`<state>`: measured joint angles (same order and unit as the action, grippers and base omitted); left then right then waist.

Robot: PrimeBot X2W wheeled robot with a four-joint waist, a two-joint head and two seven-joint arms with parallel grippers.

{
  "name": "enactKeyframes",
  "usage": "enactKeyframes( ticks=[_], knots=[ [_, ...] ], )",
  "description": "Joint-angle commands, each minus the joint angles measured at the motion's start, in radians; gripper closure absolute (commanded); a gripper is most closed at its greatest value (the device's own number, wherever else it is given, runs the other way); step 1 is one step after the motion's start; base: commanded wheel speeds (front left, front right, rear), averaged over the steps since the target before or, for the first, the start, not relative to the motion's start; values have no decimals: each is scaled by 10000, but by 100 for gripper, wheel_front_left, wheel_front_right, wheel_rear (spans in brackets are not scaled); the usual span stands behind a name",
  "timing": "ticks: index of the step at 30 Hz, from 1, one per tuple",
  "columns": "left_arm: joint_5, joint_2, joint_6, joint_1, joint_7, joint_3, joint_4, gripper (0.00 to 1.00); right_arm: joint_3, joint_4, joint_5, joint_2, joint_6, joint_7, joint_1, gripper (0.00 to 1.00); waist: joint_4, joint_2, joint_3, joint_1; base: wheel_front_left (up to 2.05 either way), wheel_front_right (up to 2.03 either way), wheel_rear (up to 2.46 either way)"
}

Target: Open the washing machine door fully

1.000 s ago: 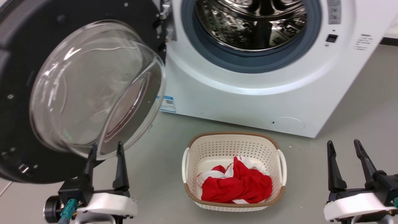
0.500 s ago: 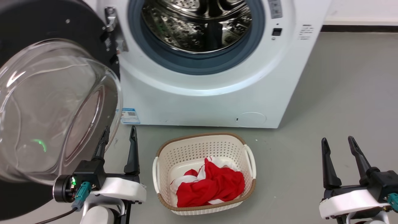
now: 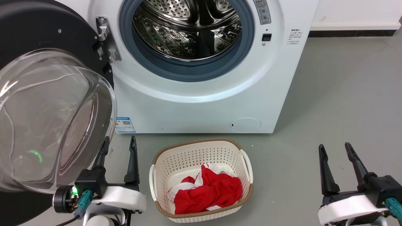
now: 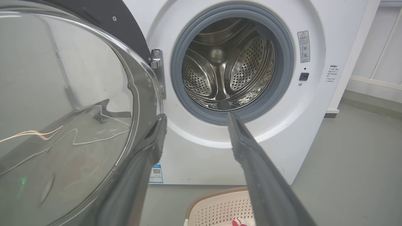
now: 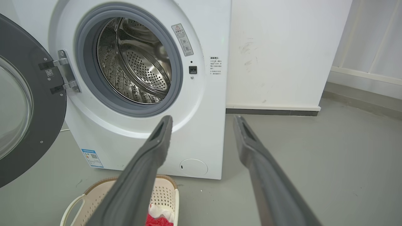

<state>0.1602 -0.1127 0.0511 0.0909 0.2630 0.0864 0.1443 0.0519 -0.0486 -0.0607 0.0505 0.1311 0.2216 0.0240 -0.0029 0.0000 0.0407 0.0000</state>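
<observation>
Left claw [image 3: 120, 139] low, fingers pointing forward, spread and empty, just beside the glass bowl of the washing machine door [image 3: 47, 31]. Door hangs wide open, left of washing machine [image 3: 194, 106]. Right claw [image 3: 334, 146] spread, empty, over grey floor [image 3: 329, 94].

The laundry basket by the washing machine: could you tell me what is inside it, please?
The basket holds a crumpled red-and-white cloth, with bare basket floor showing at its back left. Anything beneath the cloth is covered, so I cannot tell.
</observation>
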Motion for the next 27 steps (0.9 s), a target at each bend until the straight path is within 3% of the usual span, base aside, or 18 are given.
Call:
enactKeyframes(
  ticks=[1, 25, 26, 27],
  knots=[
    [-76, 55, -46, -84, 24, -41, 8, 0, -7, -32, -16, -8, -7, 54, 59, 0, 15, 0, -26, 0, 0, 0, 0],
    [-342, 299, -320, -186, 25, -379, -20, 0, -13, -126, 2, -8, -7, 30, 145, 0, 37, 0, -83, 0, 0, 0, 0],
    [-288, 290, -299, -87, 2, -355, 10, 100, -8, -119, -2, 0, 0, 19, 60, 100, 38, 0, -83, 0, 0, 0, 0],
    [-277, 294, -309, -96, -2, -342, 64, 100, -4, -177, -3, 0, 0, 17, 67, 100, 42, 0, -84, 0, 0, 0, 0]
  ],
)
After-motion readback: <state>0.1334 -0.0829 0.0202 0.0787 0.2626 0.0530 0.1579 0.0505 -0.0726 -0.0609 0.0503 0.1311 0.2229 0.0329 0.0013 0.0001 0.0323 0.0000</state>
